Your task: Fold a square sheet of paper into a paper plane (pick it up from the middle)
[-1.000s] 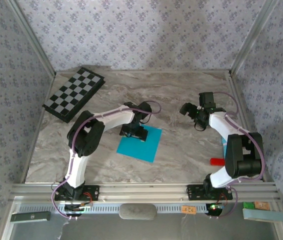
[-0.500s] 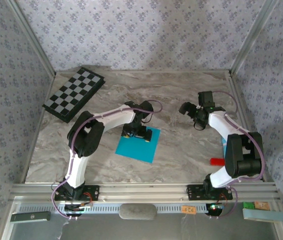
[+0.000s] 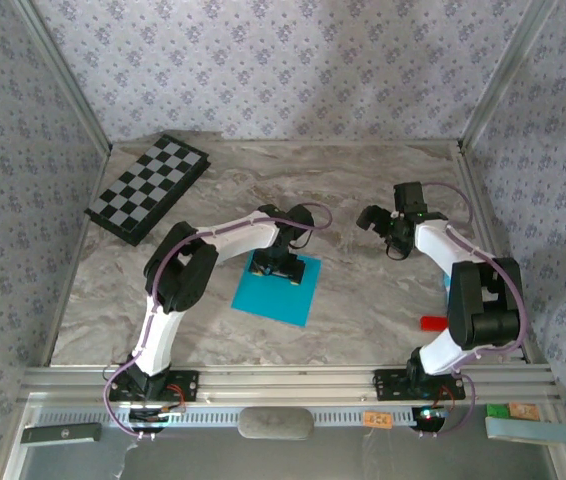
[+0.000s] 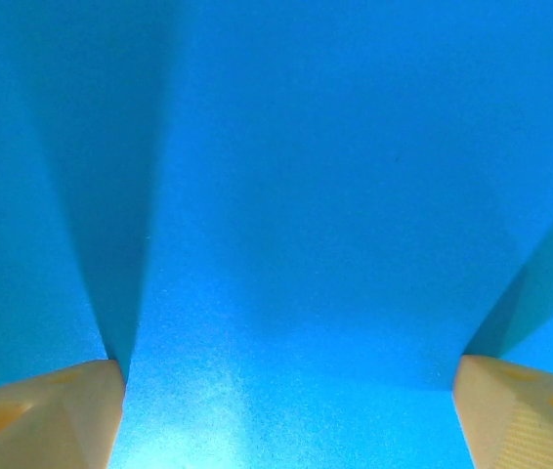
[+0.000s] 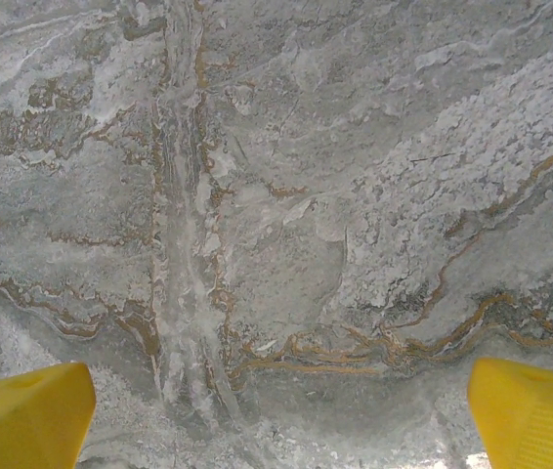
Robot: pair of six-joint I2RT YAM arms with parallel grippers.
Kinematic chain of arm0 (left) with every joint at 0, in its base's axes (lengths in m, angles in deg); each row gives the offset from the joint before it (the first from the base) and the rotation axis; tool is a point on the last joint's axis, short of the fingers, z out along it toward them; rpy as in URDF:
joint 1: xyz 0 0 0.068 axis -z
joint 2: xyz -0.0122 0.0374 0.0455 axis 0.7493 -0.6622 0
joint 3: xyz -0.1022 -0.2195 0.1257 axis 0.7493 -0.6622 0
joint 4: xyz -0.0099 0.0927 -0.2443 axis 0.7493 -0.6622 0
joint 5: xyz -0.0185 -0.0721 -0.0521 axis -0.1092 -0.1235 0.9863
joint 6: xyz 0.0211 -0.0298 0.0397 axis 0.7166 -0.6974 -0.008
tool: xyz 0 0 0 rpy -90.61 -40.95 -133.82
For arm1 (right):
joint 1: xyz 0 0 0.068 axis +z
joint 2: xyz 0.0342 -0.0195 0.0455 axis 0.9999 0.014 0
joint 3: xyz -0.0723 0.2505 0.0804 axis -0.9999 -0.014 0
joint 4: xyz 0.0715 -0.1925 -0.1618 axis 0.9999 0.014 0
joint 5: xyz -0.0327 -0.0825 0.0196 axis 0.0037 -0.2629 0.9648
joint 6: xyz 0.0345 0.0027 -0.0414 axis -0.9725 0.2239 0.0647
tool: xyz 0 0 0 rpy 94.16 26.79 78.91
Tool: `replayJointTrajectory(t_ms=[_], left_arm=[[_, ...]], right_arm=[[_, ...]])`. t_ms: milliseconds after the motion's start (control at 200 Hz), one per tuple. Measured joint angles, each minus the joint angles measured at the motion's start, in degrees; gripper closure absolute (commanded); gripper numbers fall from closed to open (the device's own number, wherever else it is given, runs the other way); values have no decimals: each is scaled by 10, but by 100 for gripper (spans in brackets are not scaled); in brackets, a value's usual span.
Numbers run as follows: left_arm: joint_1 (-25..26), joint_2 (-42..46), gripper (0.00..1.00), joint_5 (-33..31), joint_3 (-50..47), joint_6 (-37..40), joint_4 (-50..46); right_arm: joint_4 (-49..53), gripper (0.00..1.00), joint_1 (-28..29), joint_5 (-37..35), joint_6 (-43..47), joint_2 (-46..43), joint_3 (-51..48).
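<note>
The square sheet of paper (image 3: 278, 290), bright turquoise-blue, lies flat on the marble table a little left of centre. My left gripper (image 3: 275, 266) hangs over the sheet's far edge, open. In the left wrist view its two yellow fingertips (image 4: 42, 415) stand wide apart, with blue paper (image 4: 286, 225) spread close beneath them and nothing pinched. My right gripper (image 3: 381, 222) hovers open over bare marble at the right, apart from the sheet. Its yellow fingertips (image 5: 24, 415) stand at the lower corners of the right wrist view, with nothing between them.
A black-and-white checkerboard (image 3: 148, 186) lies at the far left. A small red block (image 3: 433, 322) sits near the right arm's base, with a pale teal bar (image 3: 528, 430) below the table's front rail. Metal frame rails border the table (image 3: 363, 180).
The left gripper has shifted slightly to the right over the sheet, and its arm has swung a little right. The sheet and the right arm have barely moved.
</note>
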Motion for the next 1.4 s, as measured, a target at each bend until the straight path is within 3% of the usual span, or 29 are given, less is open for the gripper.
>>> replayJointTrajectory(t_ms=[400, 660, 795, 985, 1159, 1399], left_arm=[[0, 0, 26, -2, -5, -11, 5], [-3, 16, 56, 5, -23, -11, 23], [-24, 61, 65, 71, -69, -20, 83], [-96, 151, 68, 215, -146, -71, 237], [-130, 155, 68, 306, -183, -123, 364], [-133, 118, 72, 343, -193, -144, 419]], right_arm=[[0, 0, 0, 0, 0, 4, 1], [-2, 0, 0, 3, 0, 4, 1], [-26, 0, 0, 27, 0, 3, 0], [-90, 2, 2, 97, 0, -3, -24], [-144, 8, 27, 163, -7, -5, -47], [-181, 34, 94, 210, -19, 9, -51]])
